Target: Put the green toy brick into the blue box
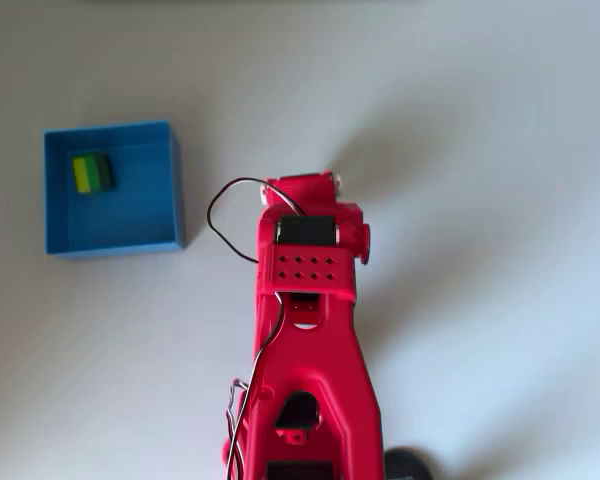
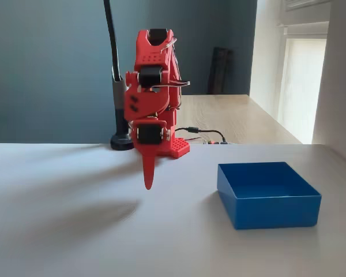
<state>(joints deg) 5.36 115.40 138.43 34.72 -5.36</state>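
The green toy brick (image 1: 93, 172) already lies inside the blue box (image 1: 176, 190), near the upper left corner in the overhead view, so I'd judge the task as good as done. The box sits on the pale worktop (image 1: 460, 120), well apart from the red arm (image 1: 305, 330), which is drawing back over the middle of the worktop, probably because it has nothing left to carry. In the fixed view the end effector (image 2: 148, 173) hangs point-down above the worktop, clear of the box and touching nothing; its fingers look pressed together into one narrow red spike with nothing between them. From that low side angle the box's near wall hides the brick, so only the overhead view confirms where it is. From above the arm's own body covers the end effector, and its base is cut off at the bottom edge. The brick's studs are too blurred to make out.
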